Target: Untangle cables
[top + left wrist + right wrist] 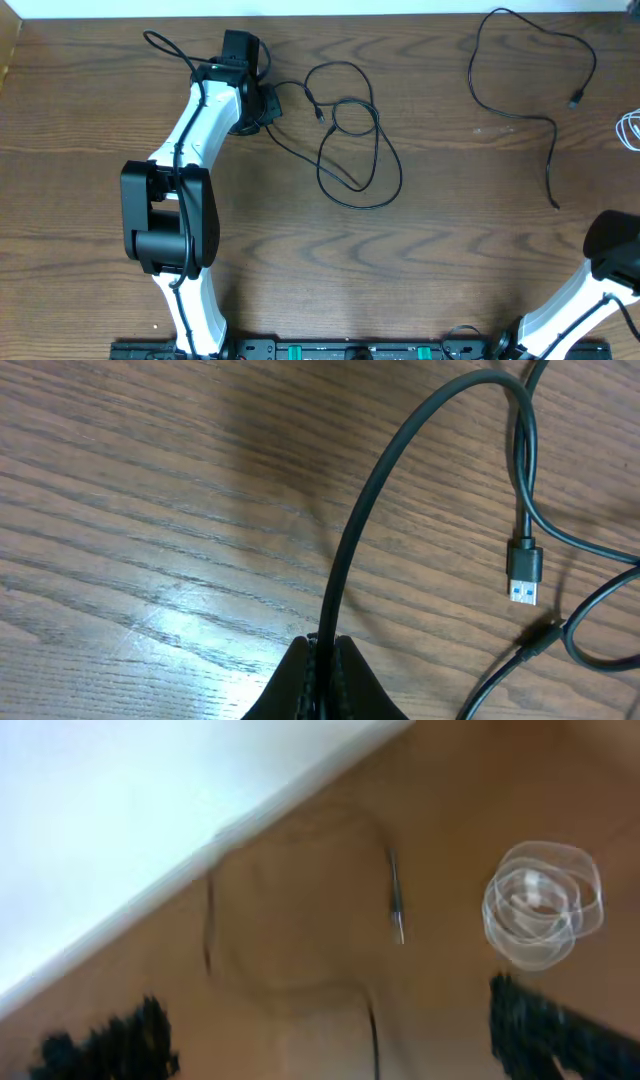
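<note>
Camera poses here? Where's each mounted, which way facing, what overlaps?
Overhead: fixed above the table, looking straight down; left arm reaches the looped black cable, right arm sits lower right.
Left wrist: low, looking past the left gripper, shut on that cable; only fingertips show.
Right wrist: blurred, angled toward the table edge; right gripper open, fingers dark smears; white cable coil ahead.
Shared: overhead and left wrist, the looped cable; overhead and right wrist, the white coil.

YAM pair: white shells, black joints.
Left arm and right arm have white links and boxy black joint housings, and a thin black cable is routed along the left arm's link. Left gripper is matte black. Base rail is black with green connectors.
</note>
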